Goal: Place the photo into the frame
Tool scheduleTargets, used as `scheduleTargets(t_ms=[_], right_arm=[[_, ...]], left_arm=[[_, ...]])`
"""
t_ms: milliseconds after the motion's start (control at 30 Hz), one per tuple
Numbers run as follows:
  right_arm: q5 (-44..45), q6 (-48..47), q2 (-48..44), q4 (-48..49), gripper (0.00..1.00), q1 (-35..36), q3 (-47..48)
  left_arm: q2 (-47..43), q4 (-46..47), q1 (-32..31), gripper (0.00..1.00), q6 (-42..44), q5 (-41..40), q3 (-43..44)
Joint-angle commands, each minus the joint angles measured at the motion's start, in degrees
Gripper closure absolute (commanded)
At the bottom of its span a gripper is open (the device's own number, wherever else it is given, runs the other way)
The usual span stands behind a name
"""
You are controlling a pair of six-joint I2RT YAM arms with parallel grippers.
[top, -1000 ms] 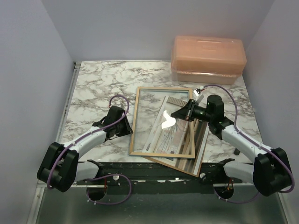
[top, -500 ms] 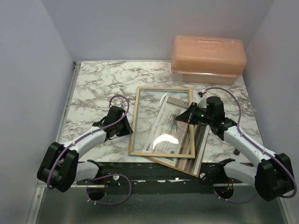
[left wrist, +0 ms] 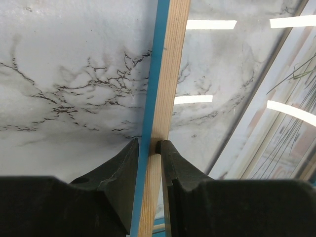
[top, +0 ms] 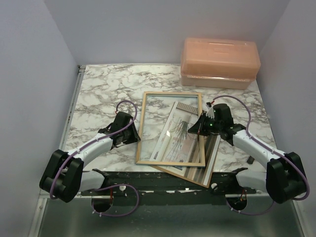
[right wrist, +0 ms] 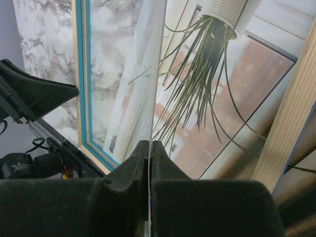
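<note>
Photo [top: 175, 138]: one print of a spiky potted plant, lying aslant beneath the frame [top: 170, 93], its far end toward the frame's far right corner and its near end toward the near rail; the right gripper [right wrist: 149, 145] has its jaws pressed together on the thin edge of a clear sheet above the photo, at the frame's right rail, with no gap showing between the fingers [right wrist: 133, 168]; the wrist view looks along the sheet, plant leaves to its right and pale glare to its left; the left gripper [left wrist: 148, 145] stands only slightly apart, one finger on each side of the frame's left rail, clamped on it, the blue face against the left finger and the pale wood against the right; one frame, flat on the marble table [top: 108, 89] near the middle, wood-coloured side up; the photo's brown-striped part lies under the frame's near right corner, jutting out to the right and near; one peach plastic box [top: 219, 61] sits at the far right of the table, close to the frame; two grippers in all, one on each side of the frame.
</note>
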Motion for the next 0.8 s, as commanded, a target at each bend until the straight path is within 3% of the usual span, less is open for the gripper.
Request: scheduleTargets(t_ms=[0,167,367,533,767], right_arm=[[-2.11,-1.3,0.86,0.19,1.0,0.63,-0.09],[-3.54,-2.5,2.01,2.19,0.99,0.63,0.38],[-4.65,-3.68,6.04,3.79,0.86,0.65,1.05],[-4.8,-3.35,8.6,4.28,0.6,0.64,1.47],[-4.43,-3.4,10.22,4.65,0.36,0.66,1.99]], left_arm=[[1.73,-3.56,-0.74,0.74,1.27,-1.42,-0.44],[1.84,-3.58,-0.72,0.74,1.34,-1.49,-0.36],[1.68,-3.59,-0.83,0.75,1.27,-1.64,-0.37],[1.25,-3.69,-0.83,0.75,1.27,-1.89,-0.51],[1.41,-3.61,-0.86,0.75,1.27,-1.83,-0.47]])
